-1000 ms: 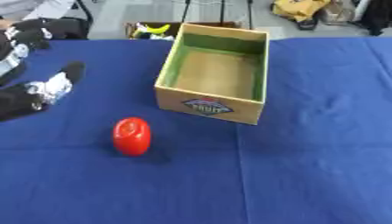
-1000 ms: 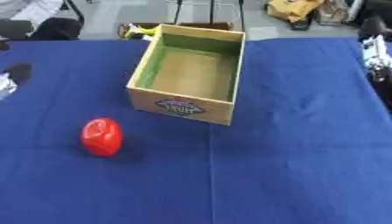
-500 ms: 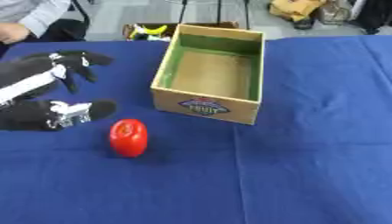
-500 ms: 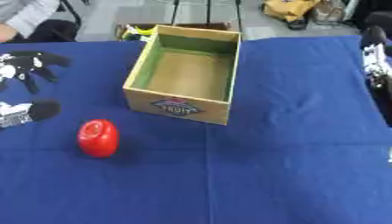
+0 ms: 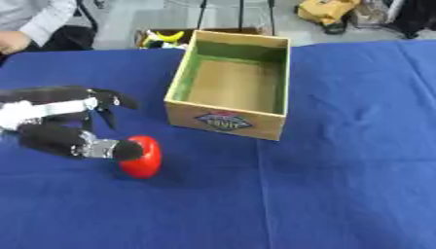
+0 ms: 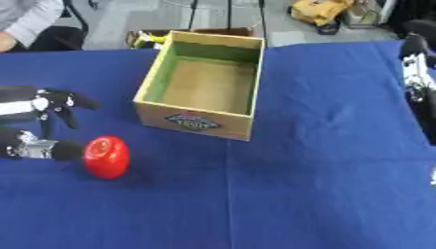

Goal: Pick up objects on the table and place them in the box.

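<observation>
A red tomato-like object [image 5: 142, 156] lies on the blue cloth, in front and to the left of the box. The cardboard box [image 5: 201, 113] stands open with a green lining and nothing inside. My left hand [image 5: 64, 121] reaches in from the left at the object; its thumb [image 5: 94, 147] is nearer the camera than the object, and its fingers [image 5: 106, 99] are spread above and behind it, apart from it. My right hand [image 6: 418, 73] shows at the right edge in the right eye view, far from the object, fingers relaxed.
The blue table cloth [image 5: 340, 185] covers the whole table. Beyond the far edge stand a low carton with yellow things [image 5: 162, 37], a yellow bag [image 5: 326, 10] and a seated person [image 5: 30, 24].
My left hand has moved right, toward the red object, and its thumb is now closer to the object. The camera has shifted slightly.
</observation>
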Robot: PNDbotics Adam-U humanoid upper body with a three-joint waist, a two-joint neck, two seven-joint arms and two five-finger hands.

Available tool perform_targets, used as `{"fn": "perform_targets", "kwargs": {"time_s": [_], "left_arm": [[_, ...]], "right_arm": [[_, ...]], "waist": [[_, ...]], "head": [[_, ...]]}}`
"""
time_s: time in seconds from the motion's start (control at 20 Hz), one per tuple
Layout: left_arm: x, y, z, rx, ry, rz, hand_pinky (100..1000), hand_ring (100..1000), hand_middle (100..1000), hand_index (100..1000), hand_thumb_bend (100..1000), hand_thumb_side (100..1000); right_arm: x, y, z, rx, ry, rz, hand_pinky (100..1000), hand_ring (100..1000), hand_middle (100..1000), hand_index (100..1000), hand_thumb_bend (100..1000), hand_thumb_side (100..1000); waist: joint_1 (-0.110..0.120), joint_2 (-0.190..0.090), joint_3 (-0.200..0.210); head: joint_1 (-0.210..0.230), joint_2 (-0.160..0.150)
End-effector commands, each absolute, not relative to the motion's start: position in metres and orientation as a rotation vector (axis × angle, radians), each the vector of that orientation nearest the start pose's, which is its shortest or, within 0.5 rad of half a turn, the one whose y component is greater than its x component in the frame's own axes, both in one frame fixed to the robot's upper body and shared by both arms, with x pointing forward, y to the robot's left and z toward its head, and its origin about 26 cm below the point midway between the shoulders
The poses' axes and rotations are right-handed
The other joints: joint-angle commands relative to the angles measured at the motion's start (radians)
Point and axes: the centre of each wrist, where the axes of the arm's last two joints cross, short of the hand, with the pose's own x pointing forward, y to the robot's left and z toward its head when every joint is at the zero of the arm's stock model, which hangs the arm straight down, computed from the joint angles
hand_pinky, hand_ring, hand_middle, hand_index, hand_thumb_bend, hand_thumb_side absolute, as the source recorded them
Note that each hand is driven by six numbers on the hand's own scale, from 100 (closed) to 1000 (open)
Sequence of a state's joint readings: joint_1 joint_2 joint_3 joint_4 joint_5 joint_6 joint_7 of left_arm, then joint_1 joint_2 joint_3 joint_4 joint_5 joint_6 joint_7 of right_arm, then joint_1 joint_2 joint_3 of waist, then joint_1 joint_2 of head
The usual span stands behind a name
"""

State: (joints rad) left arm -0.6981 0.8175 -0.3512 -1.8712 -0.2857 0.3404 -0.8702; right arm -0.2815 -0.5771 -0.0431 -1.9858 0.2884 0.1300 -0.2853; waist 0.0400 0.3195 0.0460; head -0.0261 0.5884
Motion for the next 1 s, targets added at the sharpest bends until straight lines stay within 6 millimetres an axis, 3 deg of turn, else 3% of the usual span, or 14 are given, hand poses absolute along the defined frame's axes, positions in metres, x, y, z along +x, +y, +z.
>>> {"fn": "perform_targets", "kwargs": {"time_s": [0.05,0.55,1.0], "left_arm": [[0.334,0.240,0.291,0.414,-1.222,-1.712,639,858,995,1000,881,913],[0.362,0.239,0.273,0.563,-1.122,-1.748,556,797,982,1000,902,897],[0.390,0.246,0.262,0.596,-1.064,-1.704,588,830,959,1000,871,900]], "right_arm": [[0.293,-0.309,0.233,-0.941,-2.200,0.370,800,876,865,883,100,1000],[0.293,-0.308,0.233,-0.930,-2.202,0.369,800,871,858,875,100,1000],[0.294,-0.306,0.232,-0.923,-2.203,0.370,801,870,852,868,100,1000]], "waist": [[-0.002,-0.017,-0.002],[-0.004,-0.011,-0.008],[-0.007,-0.002,-0.013]], "head": [[0.008,-0.004],[0.024,-0.011],[0.031,-0.013]]}}
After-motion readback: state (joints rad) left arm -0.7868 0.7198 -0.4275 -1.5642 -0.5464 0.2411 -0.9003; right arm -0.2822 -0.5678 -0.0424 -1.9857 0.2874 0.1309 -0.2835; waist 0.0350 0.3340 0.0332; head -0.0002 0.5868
